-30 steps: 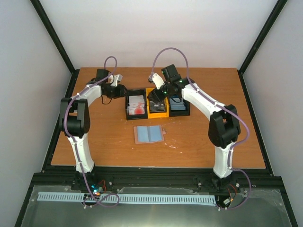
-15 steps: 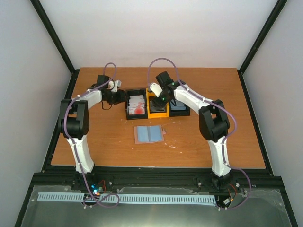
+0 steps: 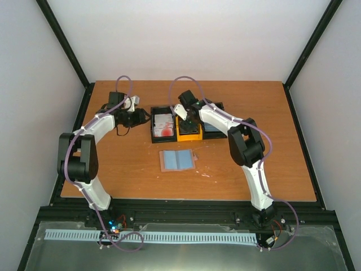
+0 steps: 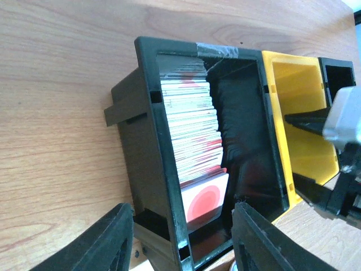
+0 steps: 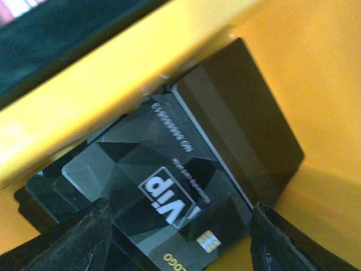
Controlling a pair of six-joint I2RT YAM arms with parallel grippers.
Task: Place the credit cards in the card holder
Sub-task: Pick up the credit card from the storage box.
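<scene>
R gripper (image 5: 177, 248) lowered into yellow bin (image 5: 316, 84), jaws apart over black cards (image 5: 169, 180); L gripper (image 4: 177, 243) apart, empty, backed off. Pick near.

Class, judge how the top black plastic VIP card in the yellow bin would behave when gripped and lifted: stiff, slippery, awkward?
The black VIP card lies flat with straight edges, so probably stiff. Its smooth face may well slip. Thin and resting on the dark stack beneath, its edge is likely hard to catch.
</scene>
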